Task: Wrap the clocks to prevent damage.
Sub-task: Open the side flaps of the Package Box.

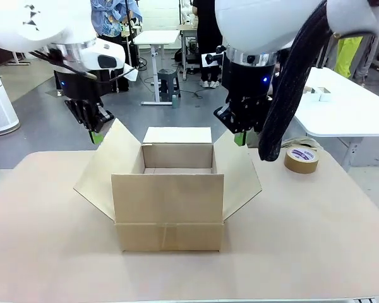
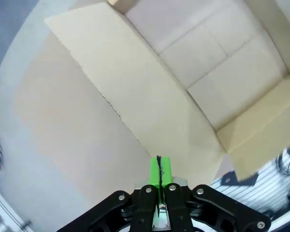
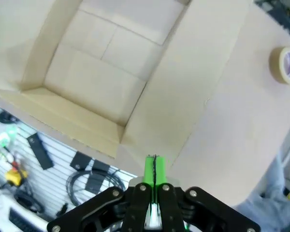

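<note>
Green pads pressed flat together with nothing between them: that is how my left hand reads from the front, and its own wrist camera shows the same, the two fingers meeting along a thin dark seam. It hangs over the outer edge of the left flap of the cardboard box, and in the wrist view that flap lies below the fingertips. My right hand is likewise fully closed and holding nothing, pads tight against each other in its wrist view. It hovers over the far end of the box's right flap. I cannot tell from the front whether either fingertip touches the cardboard. The box sits near the middle of the bench with all four flaps open. The left and right flaps are splayed outward, the far one stands up, and the near one stands up from the front wall. Looking in from both wrists, I see the bare cardboard floor with its centre seams. Out past the right flap, towards the bench's far right corner, a roll of brown tape lies flat on the pale surface, apart from the box. The right wrist camera catches it too.
</note>
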